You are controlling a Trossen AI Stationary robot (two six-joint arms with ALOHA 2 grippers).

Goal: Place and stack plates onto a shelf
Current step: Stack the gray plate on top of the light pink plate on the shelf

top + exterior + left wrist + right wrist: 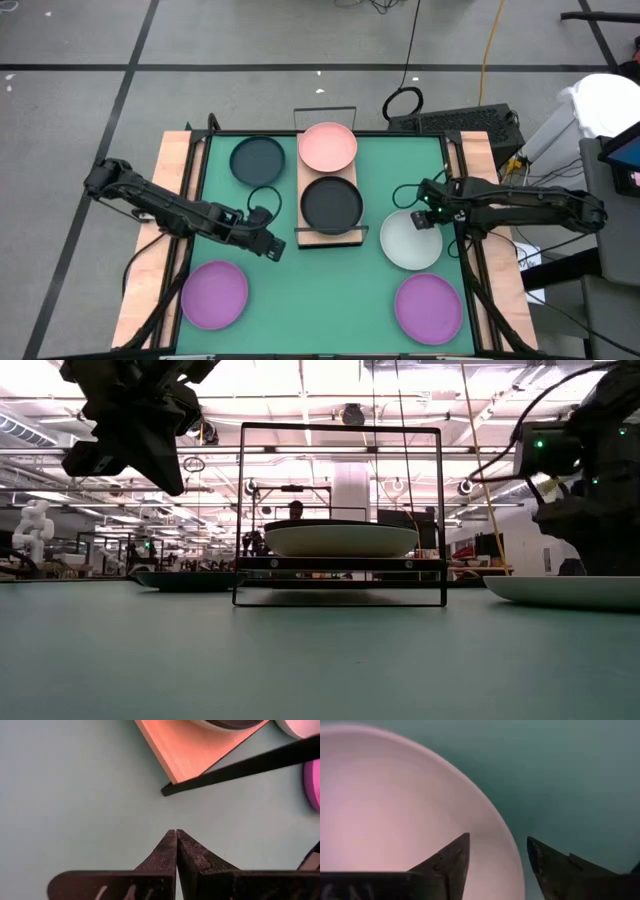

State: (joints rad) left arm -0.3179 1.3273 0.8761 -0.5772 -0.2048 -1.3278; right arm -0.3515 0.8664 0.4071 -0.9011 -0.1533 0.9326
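The shelf [329,190] stands mid-table with a pink plate [328,146] on its far end and a dark grey plate [331,203] on its near end. My right gripper [497,840] is open over the far rim of a whitish plate [411,243] that lies flat on the table right of the shelf. One finger is over the plate's inside, the other over the table outside it. My left gripper [268,243] hovers shut above bare table left of the shelf's near end [195,745], holding nothing. My right gripper points down with its fingers [455,855] on either side of the whitish plate's rim [512,865]. I cannot tell whether they touch it. The plate lies flat on the table.
Another dark grey plate [257,159] lies on the table at the far left. Two purple plates [214,294] [428,307] lie near the front edge, left and right. The shelf's black wire frame [340,430] rises at its ends. Wooden rails [172,180] border the table.
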